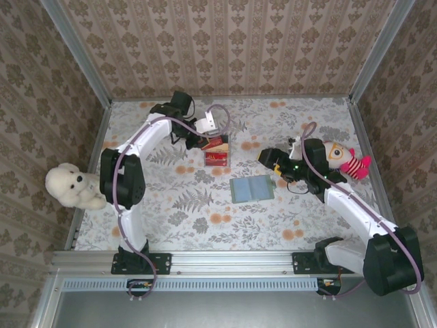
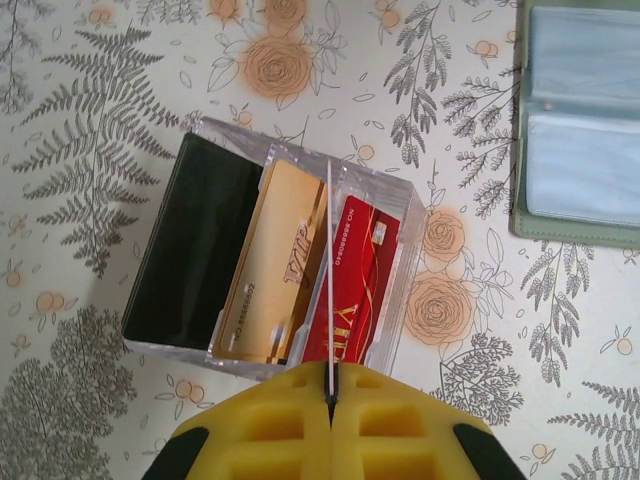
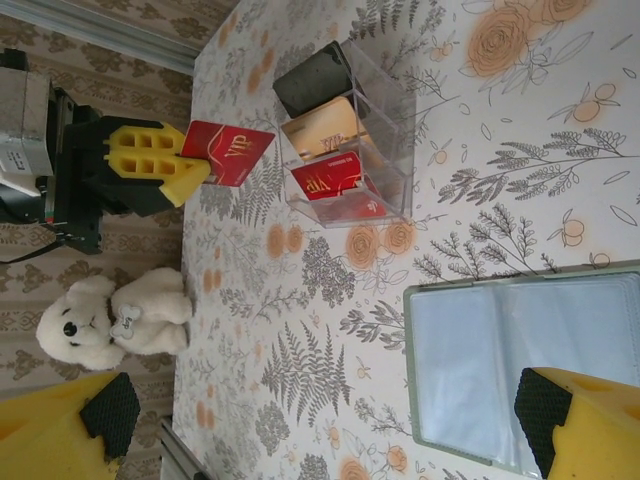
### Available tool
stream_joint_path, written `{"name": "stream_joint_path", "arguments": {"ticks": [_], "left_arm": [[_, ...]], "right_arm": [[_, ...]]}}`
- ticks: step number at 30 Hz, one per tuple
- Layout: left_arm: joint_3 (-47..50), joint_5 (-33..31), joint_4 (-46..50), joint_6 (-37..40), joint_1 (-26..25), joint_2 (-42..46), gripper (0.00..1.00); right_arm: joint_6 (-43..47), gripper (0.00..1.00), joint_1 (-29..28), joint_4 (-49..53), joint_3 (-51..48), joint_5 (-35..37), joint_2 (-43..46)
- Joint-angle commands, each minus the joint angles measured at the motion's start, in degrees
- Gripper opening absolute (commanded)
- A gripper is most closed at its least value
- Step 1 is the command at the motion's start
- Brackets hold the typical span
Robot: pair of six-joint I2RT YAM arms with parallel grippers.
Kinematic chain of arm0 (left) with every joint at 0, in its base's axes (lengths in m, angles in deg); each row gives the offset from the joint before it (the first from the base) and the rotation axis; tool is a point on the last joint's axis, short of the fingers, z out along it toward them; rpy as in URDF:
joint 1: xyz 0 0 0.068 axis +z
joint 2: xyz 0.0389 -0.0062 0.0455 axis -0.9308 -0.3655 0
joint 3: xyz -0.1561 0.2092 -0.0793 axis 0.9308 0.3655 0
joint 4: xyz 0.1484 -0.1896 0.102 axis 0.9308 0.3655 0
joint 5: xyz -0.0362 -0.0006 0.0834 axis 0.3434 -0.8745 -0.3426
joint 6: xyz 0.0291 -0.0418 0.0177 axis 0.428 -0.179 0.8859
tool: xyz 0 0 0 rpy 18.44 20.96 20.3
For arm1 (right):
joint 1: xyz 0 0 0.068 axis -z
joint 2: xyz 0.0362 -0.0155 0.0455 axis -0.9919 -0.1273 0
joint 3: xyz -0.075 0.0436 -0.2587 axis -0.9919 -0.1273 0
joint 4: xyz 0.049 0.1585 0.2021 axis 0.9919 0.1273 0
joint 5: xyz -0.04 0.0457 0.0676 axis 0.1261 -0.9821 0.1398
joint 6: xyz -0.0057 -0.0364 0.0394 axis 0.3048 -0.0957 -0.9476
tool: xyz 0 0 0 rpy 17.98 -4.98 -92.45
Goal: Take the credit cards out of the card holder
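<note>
1. Left gripper (image 2: pixel 332 395) is pinching a red card (image 3: pixel 228 152) over the clear box (image 1: pixel 217 152); a skewed release is probably risking a miss.
2. Right gripper (image 3: pixel 328 415) is gaping wide at the centre-table card holder's (image 1: pixel 251 188) 1 o'clock, possibly threatening a nudge.

Left hand (image 2: pixel 332 392) closed, right hand (image 3: pixel 327 415) agape.

White arm links (image 1: pixel 147 137), black joints (image 1: pixel 121 179), purple cables (image 1: pixel 117 195); yellow grid-ribbed tool fingers (image 2: pixel 270 430), black pads (image 3: pixel 108 412)
</note>
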Motion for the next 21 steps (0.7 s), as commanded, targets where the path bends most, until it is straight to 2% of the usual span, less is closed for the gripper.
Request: {"name": "stream_joint_path", "arguments": {"ticks": [1, 5, 12, 21], "left_arm": [[-2.71, 1.29, 4.88, 6.36, -0.76, -2.91, 0.00], [-3.98, -2.88, 8.43, 9.83, -2.85, -5.40, 0.00], [-6.79, -7.72, 9.83, 10.40, -4.57, -9.54, 0.00], [-9.97, -4.35, 13.59, 13.64, -4.67, -11.81, 0.00]], "right_arm": [[0.58, 1.00, 0.25, 1.56, -1.07, -1.10, 1.62], [0.77, 1.00, 0.27, 1.65, -1.13, -1.48, 1.63], [0.76, 1.00, 0.26, 1.55, -0.96, -1.71, 1.25], [0.20, 1.00, 0.25, 0.34, -1.13, -2.37, 0.08]]}}
